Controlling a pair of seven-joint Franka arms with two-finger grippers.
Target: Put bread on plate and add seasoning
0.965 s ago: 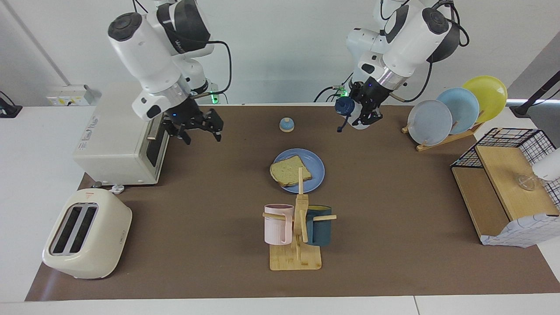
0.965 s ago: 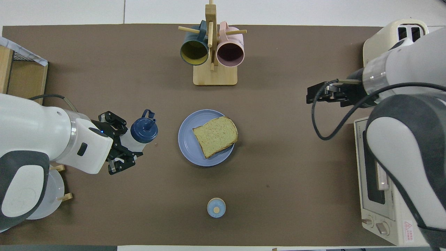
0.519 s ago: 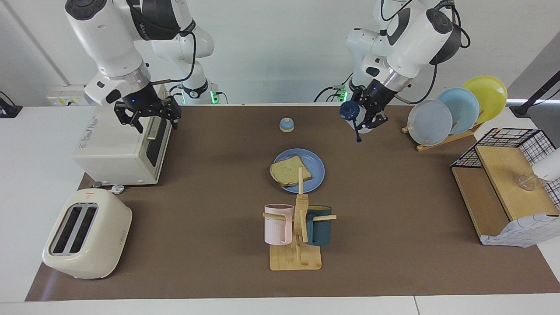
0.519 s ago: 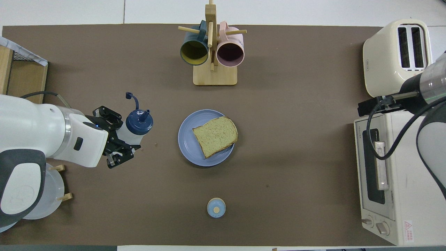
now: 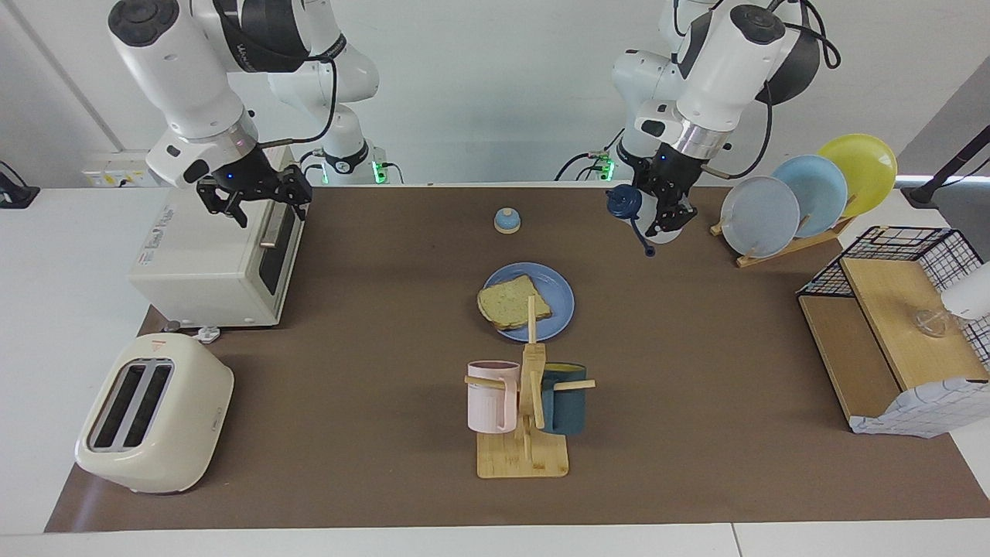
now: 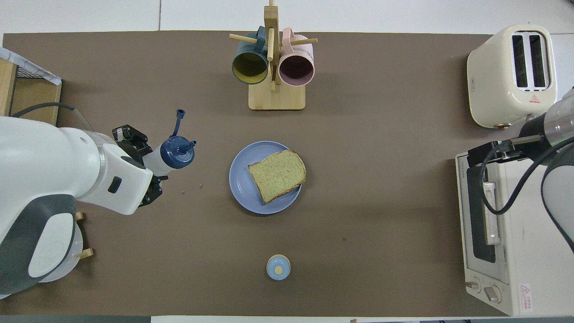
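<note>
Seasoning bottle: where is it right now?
The seasoning bottle is up in the air, clamped in the left gripper, over bare mat toward the left arm's end of the table, between the blue plate and the plate rack.

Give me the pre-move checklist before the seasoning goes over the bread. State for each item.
1. Bread lies on the blue plate: ok.
2. Left gripper shut on the seasoning bottle, held off the table: ok.
3. Bottle cap flipped open, hanging by its strap: ok.
4. Bottle over the bread: not ok; it is over bare table toward the left arm's end.
5. Right gripper open, waiting over the toaster oven, out of the path: ok.
6. Mug rack stands apart from the plate, farther from the robots: ok.
</note>
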